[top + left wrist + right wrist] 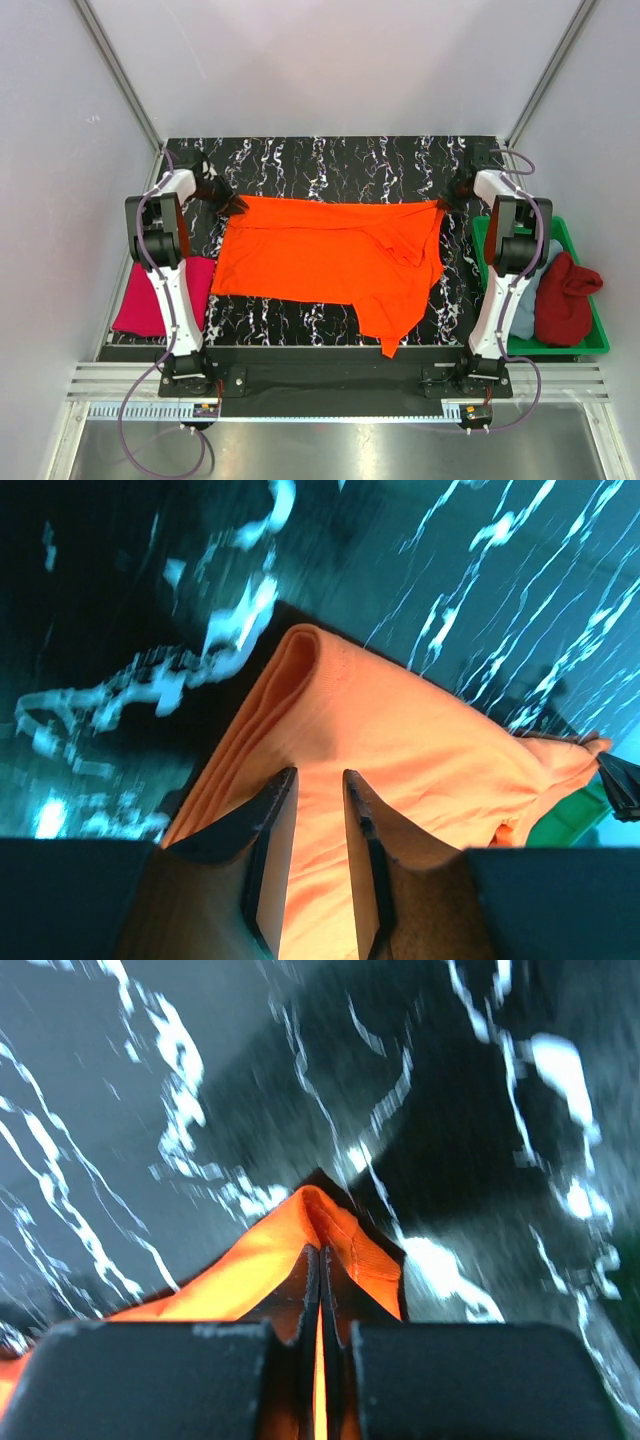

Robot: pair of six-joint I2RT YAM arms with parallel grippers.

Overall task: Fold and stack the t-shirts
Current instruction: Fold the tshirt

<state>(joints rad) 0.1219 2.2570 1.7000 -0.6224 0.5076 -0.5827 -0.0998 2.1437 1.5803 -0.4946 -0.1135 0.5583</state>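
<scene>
Where you see green tray, two inside: dark red shirt, light blue shirt. Four shirts total. On table: orange shirt, right gripper clamped on corner, left gripper grip unclear; magenta shirt at left.

1. Plain pale grey walls close in the far side, left and right.
2. The worktop is black, veined white like marble.
3. Ribbed aluminium rails line its near edge, under soft, even light.

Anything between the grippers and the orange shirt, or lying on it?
Nothing visible. The right gripper pinches the orange shirt's far corner, the left gripper is at the other; the pink shirt and green tray lie off to the sides.
</scene>
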